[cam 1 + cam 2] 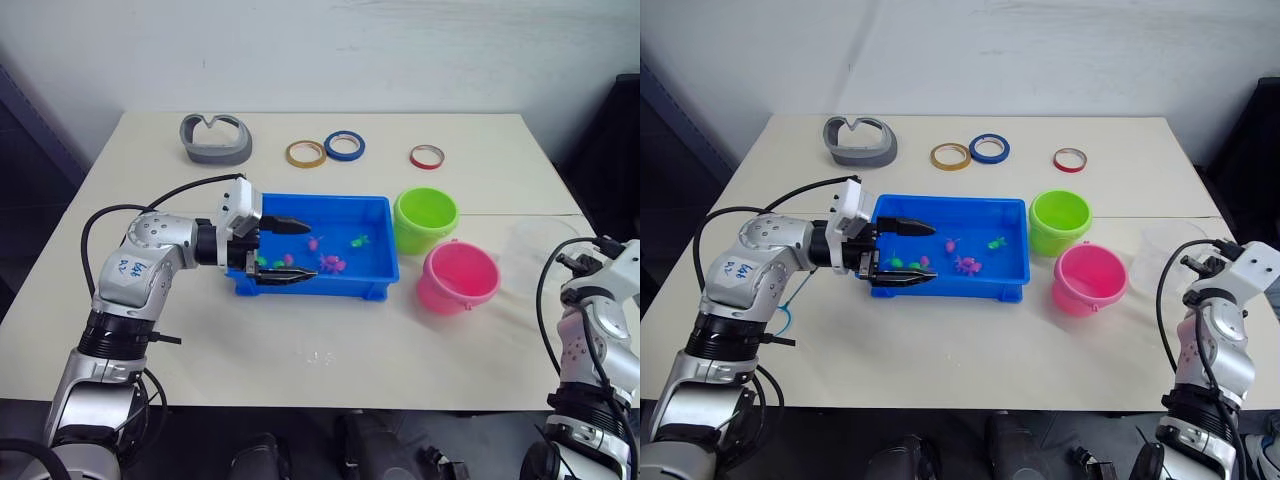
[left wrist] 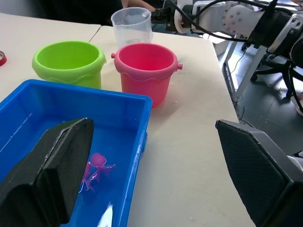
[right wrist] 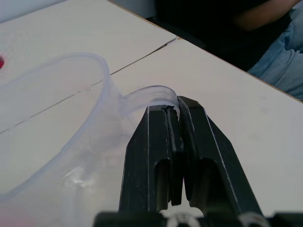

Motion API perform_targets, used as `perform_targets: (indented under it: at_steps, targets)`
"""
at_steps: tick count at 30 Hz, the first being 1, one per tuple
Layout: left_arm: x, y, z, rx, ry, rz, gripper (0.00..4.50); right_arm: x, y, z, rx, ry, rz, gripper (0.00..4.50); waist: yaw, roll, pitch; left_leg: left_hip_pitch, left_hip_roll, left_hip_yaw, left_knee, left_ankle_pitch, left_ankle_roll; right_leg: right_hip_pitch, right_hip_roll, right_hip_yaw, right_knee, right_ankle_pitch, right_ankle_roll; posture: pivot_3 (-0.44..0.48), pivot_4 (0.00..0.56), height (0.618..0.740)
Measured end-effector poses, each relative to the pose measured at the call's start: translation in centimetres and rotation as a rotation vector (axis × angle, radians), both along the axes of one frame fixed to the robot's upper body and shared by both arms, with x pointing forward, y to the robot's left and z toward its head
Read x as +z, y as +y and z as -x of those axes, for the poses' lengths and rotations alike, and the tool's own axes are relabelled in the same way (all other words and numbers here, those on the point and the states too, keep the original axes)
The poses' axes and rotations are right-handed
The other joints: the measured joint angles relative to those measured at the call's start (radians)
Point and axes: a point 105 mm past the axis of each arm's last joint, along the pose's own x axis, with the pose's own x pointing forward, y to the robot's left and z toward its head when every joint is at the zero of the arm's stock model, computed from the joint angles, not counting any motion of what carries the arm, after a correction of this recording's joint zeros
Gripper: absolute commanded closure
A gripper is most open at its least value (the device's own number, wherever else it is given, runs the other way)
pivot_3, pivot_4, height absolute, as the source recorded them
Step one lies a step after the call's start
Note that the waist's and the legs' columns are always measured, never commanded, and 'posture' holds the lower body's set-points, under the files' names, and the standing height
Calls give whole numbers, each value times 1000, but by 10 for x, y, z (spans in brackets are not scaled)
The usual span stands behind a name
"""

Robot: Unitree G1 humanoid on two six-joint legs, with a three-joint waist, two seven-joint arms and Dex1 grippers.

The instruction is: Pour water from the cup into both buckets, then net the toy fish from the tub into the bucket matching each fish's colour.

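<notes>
Left gripper (image 1: 284,252): jaws stood wide open and empty, one finger over the blue tub's water, the other outside its near wall, straddling the near-left corner.
Right gripper (image 3: 174,142): fingers pinched together on the handle of the cup (image 3: 57,137), near the table's right edge.
Cup: upright on the table (image 1: 330,345), clear, just right of the pink bucket.
Tub (image 1: 377,262): sat mid-table, its long sides parallel to the near edge.
Toy fish (image 1: 333,264): pink and green ones lay scattered in the tub; a pink one (image 2: 94,166) sat beside the inner left finger.
Green bucket (image 1: 425,220): just right of the tub's far-right corner.
Pink bucket (image 1: 458,278): just nearer than the green one, touching or almost.
Tape rings (image 1: 343,146): yellow, blue and red, spread along the far edge.
Grey band (image 1: 214,138): at the far-left corner.
</notes>
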Motion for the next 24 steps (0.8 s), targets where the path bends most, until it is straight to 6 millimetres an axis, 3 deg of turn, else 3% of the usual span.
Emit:
perform_targets:
  at_steps: [12, 24]
  targets:
    - [-1, -2, 0, -9, 0, 8, 0, 15, 15, 16, 131, -11, 27, 4425, 2, 2, 1, 0, 0, 0, 0, 0, 0, 0, 0, 0, 0, 0, 0, 0, 150, 738]
    - [-1, 1, -4, 2, 12, 13, 0, 78, 30, 22, 335, -65, 182, 4425, 3, 4, 3, 0, 0, 0, 0, 0, 0, 0, 0, 0, -1, 0, 0, 0, 150, 738]
